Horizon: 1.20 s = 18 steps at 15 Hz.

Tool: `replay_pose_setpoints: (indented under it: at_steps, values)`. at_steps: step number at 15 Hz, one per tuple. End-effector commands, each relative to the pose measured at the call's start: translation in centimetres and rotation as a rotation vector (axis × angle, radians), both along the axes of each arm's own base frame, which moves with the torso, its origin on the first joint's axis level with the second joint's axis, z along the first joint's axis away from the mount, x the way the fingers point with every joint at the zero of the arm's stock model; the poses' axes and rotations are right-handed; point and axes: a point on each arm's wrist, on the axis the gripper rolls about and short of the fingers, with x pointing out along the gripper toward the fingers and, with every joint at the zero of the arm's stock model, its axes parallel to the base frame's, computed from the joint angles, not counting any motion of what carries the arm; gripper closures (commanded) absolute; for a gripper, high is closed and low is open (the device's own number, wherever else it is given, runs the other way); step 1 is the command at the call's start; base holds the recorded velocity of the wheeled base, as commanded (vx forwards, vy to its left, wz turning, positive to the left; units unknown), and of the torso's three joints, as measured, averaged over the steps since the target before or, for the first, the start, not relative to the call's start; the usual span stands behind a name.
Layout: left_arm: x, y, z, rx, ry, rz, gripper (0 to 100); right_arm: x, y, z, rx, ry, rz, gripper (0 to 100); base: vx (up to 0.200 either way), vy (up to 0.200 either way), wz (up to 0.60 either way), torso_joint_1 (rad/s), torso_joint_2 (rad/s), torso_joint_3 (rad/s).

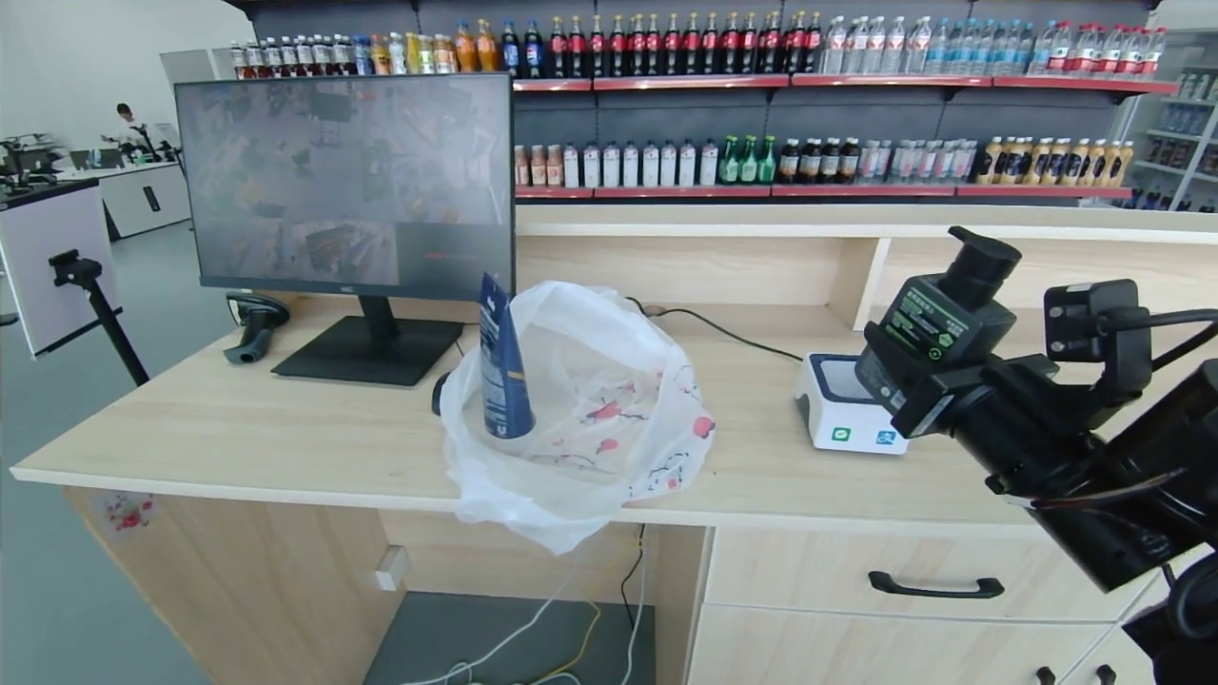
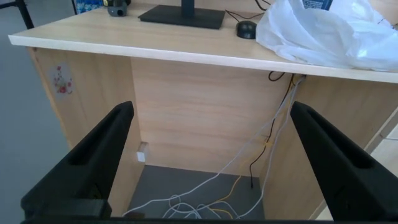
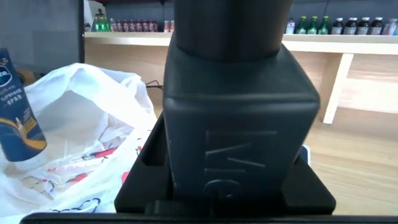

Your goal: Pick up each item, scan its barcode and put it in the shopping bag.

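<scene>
Your right gripper (image 1: 942,395) is clamped on the black square bottle, right of the shopping bag (image 1: 628,400). Your left gripper (image 2: 211,115) is wide and empty, lower than the bag and out in front of it. The blue tube (image 1: 501,366) stands upright at the bag's left rim, seemingly inside. Risks: the bag overhangs the bench (image 1: 238,419) front, so raising your left arm could snag it and tip the tube. Swinging the black bottle bagward could clip the white reader box (image 1: 837,419).

Black right arm (image 1: 1123,485) carries cables; left claw (image 2: 211,112) looks matte black.
</scene>
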Motion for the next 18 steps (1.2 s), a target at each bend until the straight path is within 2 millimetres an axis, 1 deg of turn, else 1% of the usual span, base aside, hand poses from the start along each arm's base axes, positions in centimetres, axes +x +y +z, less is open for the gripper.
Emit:
replay_pose_setpoints:
  at_steps: [1,3,5,7,9,10,11,13,15,17,18]
  values:
    - [0.0,0.0,0.0,0.0,-0.001,0.0,0,-0.3,0.0,-0.5,-0.015,0.021,0.002,100,0.2,0.0,0.0,-0.002,0.0,0.002]
    - [0.0,0.0,0.0,0.0,-0.001,0.0,0,-0.1,0.1,-0.2,-0.016,0.006,0.002,100,0.2,0.0,0.0,-0.012,0.0,0.005]
    - [0.0,0.0,0.0,-0.001,-0.001,0.0,0,0.2,0.2,0.1,-0.021,-0.01,0.001,100,0.0,0.0,0.0,0.0,0.0,0.0]
    - [0.0,0.0,0.0,-0.001,-0.001,0.0,0,0.5,0.4,-0.3,-0.124,-0.034,0.062,100,0.0,0.0,0.0,0.0,0.0,0.0]
    - [0.0,0.0,0.0,-0.001,-0.001,0.0,0,1.2,0.0,-0.6,-0.271,-0.076,0.059,100,0.0,0.0,0.0,0.0,0.0,0.0]
    - [0.0,0.0,0.0,-0.001,-0.001,0.0,0,1.4,0.0,-0.9,-0.308,-0.079,0.055,100,0.0,0.0,0.0,0.0,0.0,0.0]
    - [0.0,0.0,0.0,-0.001,-0.001,0.0,0,1.7,-0.4,-1.1,-0.392,-0.1,0.021,100,0.0,0.0,0.0,0.0,0.0,0.0]
    - [0.0,0.0,0.0,-0.001,-0.001,0.0,0,2.0,-0.4,-1.4,-0.475,-0.121,0.012,100,0.0,0.0,0.0,0.0,0.0,0.0]
    - [0.0,0.0,0.0,-0.001,-0.001,0.002,0,2.6,-1.3,-1.5,-0.574,-0.158,0.002,100,0.0,0.0,0.0,0.0,0.0,0.0]
    - [0.0,0.0,0.0,-0.001,-0.001,0.002,0,3.1,-1.8,-1.7,-0.603,-0.169,0.002,100,0.0,0.0,0.0,0.0,0.0,0.0]
    - [0.0,0.0,0.0,-0.001,-0.001,0.0,0,3.9,-2.7,-1.5,-0.656,-0.202,-0.01,100,0.0,0.0,0.0,0.0,0.0,0.0]
